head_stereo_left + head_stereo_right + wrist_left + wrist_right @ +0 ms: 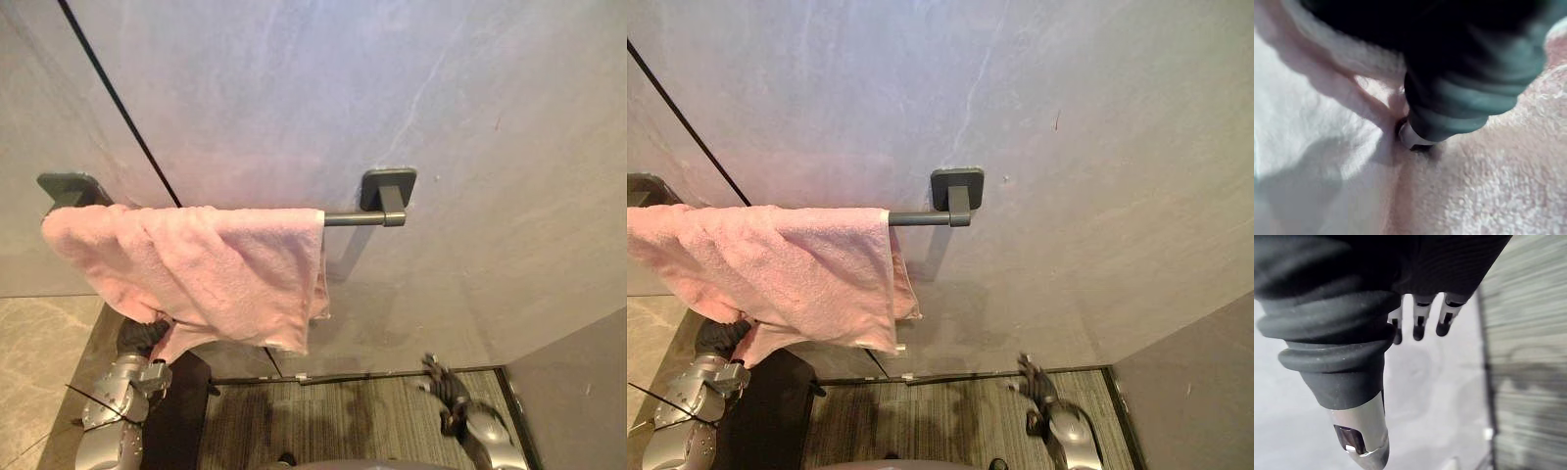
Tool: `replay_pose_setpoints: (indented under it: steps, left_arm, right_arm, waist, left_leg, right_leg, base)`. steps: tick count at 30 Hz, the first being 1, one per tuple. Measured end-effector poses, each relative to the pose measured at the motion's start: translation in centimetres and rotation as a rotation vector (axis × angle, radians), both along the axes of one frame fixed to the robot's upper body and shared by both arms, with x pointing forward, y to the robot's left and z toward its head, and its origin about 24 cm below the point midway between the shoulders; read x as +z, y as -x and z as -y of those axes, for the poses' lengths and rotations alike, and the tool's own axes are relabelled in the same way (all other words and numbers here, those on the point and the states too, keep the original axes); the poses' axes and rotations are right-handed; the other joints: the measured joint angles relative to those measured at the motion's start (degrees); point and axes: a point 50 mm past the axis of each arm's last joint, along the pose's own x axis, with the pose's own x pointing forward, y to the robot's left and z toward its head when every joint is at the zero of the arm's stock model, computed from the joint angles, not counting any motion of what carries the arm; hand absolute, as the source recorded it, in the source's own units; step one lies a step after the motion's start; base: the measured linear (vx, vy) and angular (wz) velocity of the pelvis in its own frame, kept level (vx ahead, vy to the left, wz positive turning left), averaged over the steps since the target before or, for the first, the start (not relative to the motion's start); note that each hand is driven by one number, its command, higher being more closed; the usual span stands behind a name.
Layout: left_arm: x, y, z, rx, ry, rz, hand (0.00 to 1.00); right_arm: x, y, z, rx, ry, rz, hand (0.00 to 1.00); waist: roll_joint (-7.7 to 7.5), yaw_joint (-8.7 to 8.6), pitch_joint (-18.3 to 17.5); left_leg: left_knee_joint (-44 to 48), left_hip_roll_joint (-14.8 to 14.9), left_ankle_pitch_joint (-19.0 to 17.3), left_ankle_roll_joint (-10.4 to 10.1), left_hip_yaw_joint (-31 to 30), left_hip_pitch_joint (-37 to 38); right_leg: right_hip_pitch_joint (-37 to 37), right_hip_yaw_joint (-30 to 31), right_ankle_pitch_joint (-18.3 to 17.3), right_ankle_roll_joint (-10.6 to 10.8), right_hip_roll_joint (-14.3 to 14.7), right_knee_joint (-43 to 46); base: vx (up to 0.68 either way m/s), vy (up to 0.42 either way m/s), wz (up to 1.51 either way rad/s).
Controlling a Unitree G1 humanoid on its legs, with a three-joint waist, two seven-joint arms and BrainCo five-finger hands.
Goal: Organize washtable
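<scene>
Nearest, low over the striped floor mat (pixel 333 421) on the right, the right hand (pixel 451 392) hangs released, its fingers straight and holding nothing, well apart from the work. On the left, the left hand (pixel 140 336) is raised under the lower hem of the pink towel (pixel 211 269). Its wrist view shows its cover pushed into the terry pile, but the cloth hides the rest, so I cannot tell whether it is clenched on the towel or only resting against it. The towel is draped over the towel bar (pixel 353 219), covering it from the left end to past the middle and leaving the right end bare beside the right bracket (pixel 389 188). It hangs unevenly, bunched and wrinkled toward the left bracket (pixel 71 186), with the lower edge slanting and one corner drooping lowest near the left hand. Behind all this is the grey wall (pixel 392 88). The towel looks light, soft and limp, so it should fold and slide over the smooth bar when pulled from one side, and nothing about it is fragile. The best place to take it is probably the hem or a hanging corner, pinching a good fold of cloth and pulling evenly so it does not slip off.
</scene>
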Motion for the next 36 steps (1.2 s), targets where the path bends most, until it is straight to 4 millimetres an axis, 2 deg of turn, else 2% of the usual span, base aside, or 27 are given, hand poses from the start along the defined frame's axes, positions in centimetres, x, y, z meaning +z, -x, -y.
replay_pose_setpoints:
  steps: [2,10,11,13,17,20,30,35,36]
  left_arm:
    - [1.1,-0.2,0.1,0.003,-0.014,0.048,1.00]
    - [2.7,-0.7,-0.1,0.023,-0.029,0.117,1.00]
    - [3.0,-0.8,0.0,0.020,-0.032,0.129,1.00]
    - [3.2,-0.9,0.1,0.017,-0.031,0.136,1.00]
    - [4.0,-1.8,0.5,-0.001,-0.028,0.179,1.00]
    - [4.4,-2.0,0.6,-0.004,-0.024,0.199,1.00]
    - [4.1,-2.2,1.0,-0.004,0.014,0.193,1.00]
    - [2.9,-2.4,1.3,-0.010,0.029,0.147,1.00]
    - [2.8,-2.4,1.2,-0.006,0.030,0.143,1.00]
  right_arm:
    - [3.0,-2.4,-1.4,0.055,-0.033,0.146,0.00]
    - [8.2,-3.8,-3.7,0.266,-0.089,0.307,0.00]
    - [9.6,-4.2,-4.7,0.315,-0.124,0.358,0.00]
    - [11.1,-4.9,-5.8,0.361,-0.159,0.413,0.00]
    - [15.8,-6.6,-9.6,0.504,-0.311,0.575,0.00]
    - [18.1,-7.1,-12.1,0.611,-0.398,0.626,0.00]
    - [22.0,-6.9,-18.4,0.869,-0.483,0.695,0.00]
    - [21.9,-7.1,-20.1,0.903,-0.489,0.676,0.00]
    - [21.9,-7.0,-20.2,0.908,-0.488,0.674,1.00]
  waist:
    - [-0.51,0.12,0.02]
    - [-0.75,0.20,0.33]
    - [-0.66,0.21,0.45]
    - [-0.60,0.27,0.60]
    - [-0.36,1.47,0.78]
    - [-0.16,1.75,0.91]
    - [-0.16,4.26,0.91]
    - [-0.11,4.35,0.95]
    - [-0.11,4.31,0.94]
  left_leg:
    - [0.16,0.20,-0.01,-0.01,0.59,-0.53]
    - [0.54,0.79,-0.08,-0.09,1.37,-0.60]
    - [0.82,1.06,-0.09,-0.10,1.60,-0.97]
    - [0.93,1.29,-0.09,-0.11,1.87,-1.11]
    - [0.98,1.71,0.13,-0.39,2.04,-1.41]
    - [0.85,1.69,0.22,-0.51,2.04,-1.47]
    - [0.07,1.63,0.44,-0.71,2.66,-1.62]
    - [-0.03,1.57,0.50,-0.60,2.68,-1.63]
    - [-0.04,1.53,0.52,-0.58,2.69,-1.63]
  right_leg:
    - [-0.58,0.71,0.24,0.38,0.17,0.10]
    - [-0.99,1.80,0.75,0.66,0.80,0.45]
    - [-1.79,2.25,0.75,0.66,1.02,1.19]
    - [-2.10,2.69,0.97,0.36,1.29,1.22]
    - [-2.60,2.91,1.34,0.18,1.78,1.21]
    - [-2.65,2.90,1.38,0.16,1.75,1.20]
    - [-3.49,2.90,1.90,0.17,1.79,1.06]
    - [-3.56,2.74,3.08,-0.03,1.75,0.92]
    - [-3.56,2.70,3.28,-0.10,1.71,0.90]
  base:
    - [-0.02,-0.041,-0.13]
    - [-0.05,-0.046,-0.08]
    - [-0.06,-0.035,-0.09]
    - [-0.06,-0.038,-0.12]
    - [-0.08,-0.056,-0.05]
    - [-0.01,-0.011,0.00]
    - [0.00,-0.007,-0.02]
    - [-0.01,-0.006,-0.01]
    - [-0.03,-0.011,-0.01]
